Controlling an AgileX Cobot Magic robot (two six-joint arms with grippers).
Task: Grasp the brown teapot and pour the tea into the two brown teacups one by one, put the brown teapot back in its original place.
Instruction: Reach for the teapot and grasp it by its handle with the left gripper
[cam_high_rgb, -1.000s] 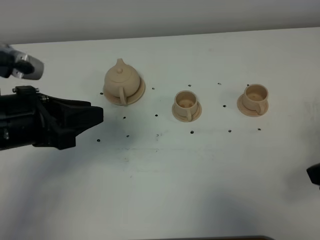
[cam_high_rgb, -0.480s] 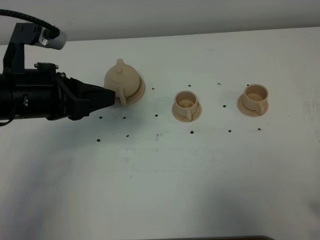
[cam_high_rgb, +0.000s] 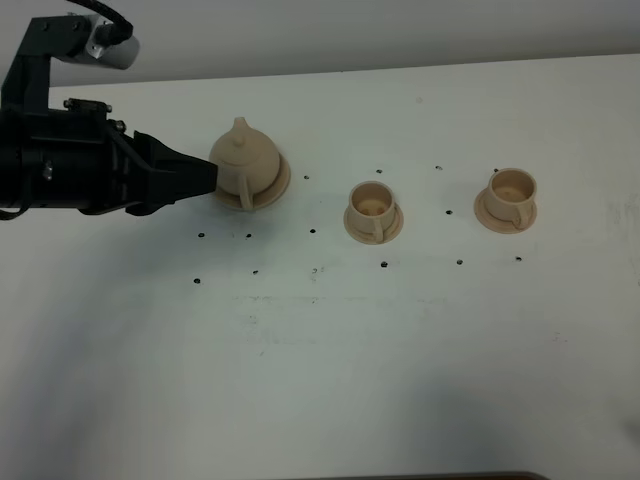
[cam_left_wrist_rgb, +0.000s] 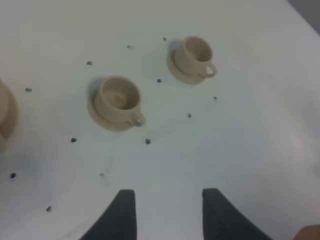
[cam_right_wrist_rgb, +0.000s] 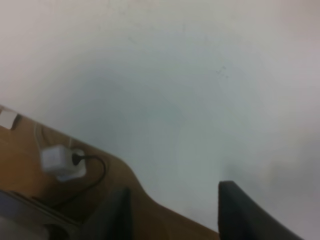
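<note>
The brown teapot (cam_high_rgb: 243, 160) stands upright on its wide round saucer (cam_high_rgb: 281, 178) at the back left of the white table. My left gripper (cam_high_rgb: 207, 180) is held well above it, its tip just beside the teapot's left side. In the left wrist view this gripper (cam_left_wrist_rgb: 169, 210) is open and empty. The two brown teacups stand on small saucers: the middle one (cam_high_rgb: 372, 205) (cam_left_wrist_rgb: 117, 97) and the right one (cam_high_rgb: 511, 192) (cam_left_wrist_rgb: 196, 52). My right gripper (cam_right_wrist_rgb: 172, 212) is open and empty over the table's edge, out of the exterior high view.
Small black dots mark the white table (cam_high_rgb: 330, 330). In the right wrist view a white plug adapter (cam_right_wrist_rgb: 60, 161) with a cable lies on a brown surface beyond the table's edge.
My left arm has swung toward the back and right, bringing its tip up beside the teapot. My right gripper has left the exterior view at the lower right.
</note>
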